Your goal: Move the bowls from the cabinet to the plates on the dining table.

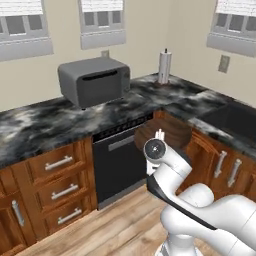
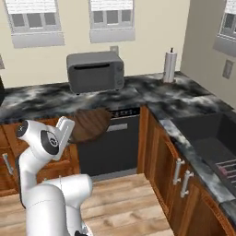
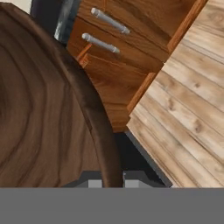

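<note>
We hold the dark brown, wood-grained round bowl point(image 3: 48, 109) by its rim: in the hand view the thin brown edge runs down between our two light grey finger tips, and the gripper point(image 3: 113, 179) is pinched tight on that edge, one finger inside the wall and one outside

Our landmark is the black built-in dishwasher point(image 1: 120, 162) under the black-and-grey marble worktop point(image 1: 45, 125). From the left base view the bowl point(image 1: 165, 135) hangs in the air just in front of the dishwasher's upper right corner, above the wooden floor and touching nothing but our fingers. From the right base view the same bowl point(image 2: 90, 123) sits in front of the dishwasher's upper left edge, at about worktop height, with the white arm's hand point(image 2: 63, 129) at its left edge

The relation that matters: the bowl extends away from the fingers to one side of the grip, so its whole mass hangs off a single point on the rim, tilted so that we see into it. It has no long axis, being round. We judge the bowl is clear of its cabinet and in transit; neither plates nor dining table are before us, so the base must drive and turn away from the dishwasher. With this off-centre hold, a sharp swing could let the bowl pivot in the pinch
</note>
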Robot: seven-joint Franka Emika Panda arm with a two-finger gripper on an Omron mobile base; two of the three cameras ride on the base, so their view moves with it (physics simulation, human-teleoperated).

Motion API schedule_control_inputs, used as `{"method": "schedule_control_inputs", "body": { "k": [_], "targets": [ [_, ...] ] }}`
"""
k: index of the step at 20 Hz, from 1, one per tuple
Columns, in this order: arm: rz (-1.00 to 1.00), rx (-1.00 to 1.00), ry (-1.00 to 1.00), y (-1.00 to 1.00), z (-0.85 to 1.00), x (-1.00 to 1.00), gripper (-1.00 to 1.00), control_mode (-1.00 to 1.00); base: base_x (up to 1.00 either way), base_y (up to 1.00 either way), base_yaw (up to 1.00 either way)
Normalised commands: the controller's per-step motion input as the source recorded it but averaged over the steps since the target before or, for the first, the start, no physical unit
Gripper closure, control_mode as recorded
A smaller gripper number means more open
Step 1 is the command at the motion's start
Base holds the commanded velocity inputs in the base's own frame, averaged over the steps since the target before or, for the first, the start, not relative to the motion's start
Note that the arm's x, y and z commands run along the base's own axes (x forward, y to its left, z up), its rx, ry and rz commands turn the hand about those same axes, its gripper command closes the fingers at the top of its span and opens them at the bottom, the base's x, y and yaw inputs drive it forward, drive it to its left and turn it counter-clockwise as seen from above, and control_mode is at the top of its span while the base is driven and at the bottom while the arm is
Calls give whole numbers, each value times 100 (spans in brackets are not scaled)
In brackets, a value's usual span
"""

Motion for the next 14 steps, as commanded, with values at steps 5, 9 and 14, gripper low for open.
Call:
{"method": "schedule_control_inputs", "body": {
  "k": [5,9,14],
  "targets": [
    [0,0,0,0,0,0,100,100,14,74,51],
    [0,0,0,0,0,0,100,100,9,79,52],
    [0,0,0,0,0,0,100,100,13,75,52]
  ]
}}
